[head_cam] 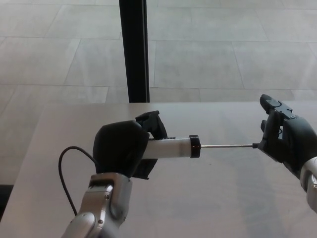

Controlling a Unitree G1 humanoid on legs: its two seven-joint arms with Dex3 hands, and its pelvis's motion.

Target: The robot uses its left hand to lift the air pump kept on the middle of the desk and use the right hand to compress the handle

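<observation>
Left hand (121, 154) wrapped round pump (171, 148), raised off surface (218, 198). Right hand (285, 141) closed on handle end of thin rod (227, 146). Could bend if pushed off-axis, or slip free.

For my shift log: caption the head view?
Left hand holds air pump above desk; right hand grips its handle.

Black post (133, 49) behind pale desk (208, 198)
</observation>
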